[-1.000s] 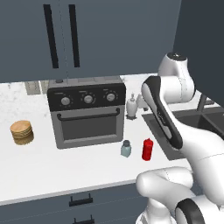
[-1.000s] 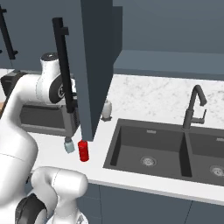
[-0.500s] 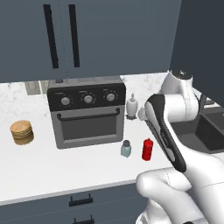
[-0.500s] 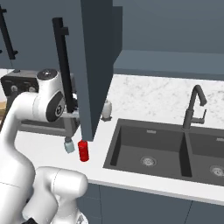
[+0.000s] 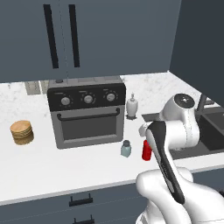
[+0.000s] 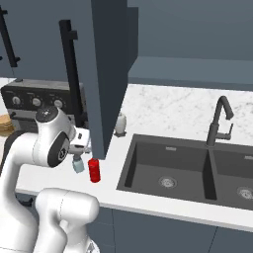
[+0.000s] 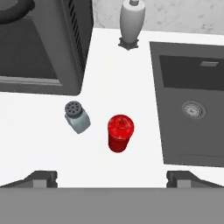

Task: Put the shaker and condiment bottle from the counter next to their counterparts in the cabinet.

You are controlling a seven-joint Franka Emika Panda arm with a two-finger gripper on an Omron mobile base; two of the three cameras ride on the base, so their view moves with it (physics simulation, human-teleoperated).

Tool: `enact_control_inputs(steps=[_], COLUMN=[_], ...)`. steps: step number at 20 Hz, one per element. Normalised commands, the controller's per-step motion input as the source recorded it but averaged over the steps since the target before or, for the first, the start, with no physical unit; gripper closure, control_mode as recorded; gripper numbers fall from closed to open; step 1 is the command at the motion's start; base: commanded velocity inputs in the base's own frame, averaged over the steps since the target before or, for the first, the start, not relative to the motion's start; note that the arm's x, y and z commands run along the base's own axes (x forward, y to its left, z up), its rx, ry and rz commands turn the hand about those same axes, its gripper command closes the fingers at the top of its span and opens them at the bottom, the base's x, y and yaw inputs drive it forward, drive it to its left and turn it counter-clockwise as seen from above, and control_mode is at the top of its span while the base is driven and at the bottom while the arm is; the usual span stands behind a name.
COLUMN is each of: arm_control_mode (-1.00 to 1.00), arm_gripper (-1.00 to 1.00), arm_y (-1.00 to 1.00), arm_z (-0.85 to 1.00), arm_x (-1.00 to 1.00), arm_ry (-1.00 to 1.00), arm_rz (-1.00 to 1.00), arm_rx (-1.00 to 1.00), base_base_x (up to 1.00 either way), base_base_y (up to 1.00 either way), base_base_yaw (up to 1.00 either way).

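Note:
On the white marble counter [image 7: 109, 78] the red condiment bottle [image 7: 120, 132] stands upright, seen from above. The pale blue-green shaker [image 7: 77, 116] with its dark cap stands just to its left. My gripper [image 7: 111, 177] hovers above both, open, nothing between its fingertips [image 7: 41, 177]. From the base, the shaker [image 5: 126, 148] and bottle [image 5: 147, 151] stand in front of the toaster oven, the bottle partly behind my arm. In the right base view the shaker [image 6: 78, 164] and bottle [image 6: 94, 170] sit below the cabinet's open door [image 6: 108, 74]. Their counterparts are out of view.
A black toaster oven [image 5: 87, 111] stands left of the two items. A white soap dispenser [image 5: 132, 106] sits behind them by the wall. A dark sink [image 6: 197, 168] with a black faucet [image 6: 220, 123] lies to the right. A brown stack [image 5: 22, 132] rests far left.
My arm has folded down and back, bringing the hand lower over the shaker and bottle. Both items stay where they were.

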Motion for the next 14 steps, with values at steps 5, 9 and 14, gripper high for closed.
enact_control_inputs(steps=[5, 9, 14], arm_control_mode=[-1.00, -1.00, -1.00], arm_gripper=[-1.00, -1.00, -1.00], arm_y=[-0.02, -0.08, -0.13], arm_z=[-0.45, -0.39, -0.41], arm_x=[-0.13, -0.03, 0.00], arm_ry=[-0.03, 0.00, 0.00], arm_rz=[-0.08, -0.08, -0.07], arm_rx=[0.01, 0.04, 0.04], base_base_x=[0.00, 0.00, 0.00], base_base_y=[0.00, 0.00, 0.00], base_base_yaw=[0.00, 0.00, 0.00])
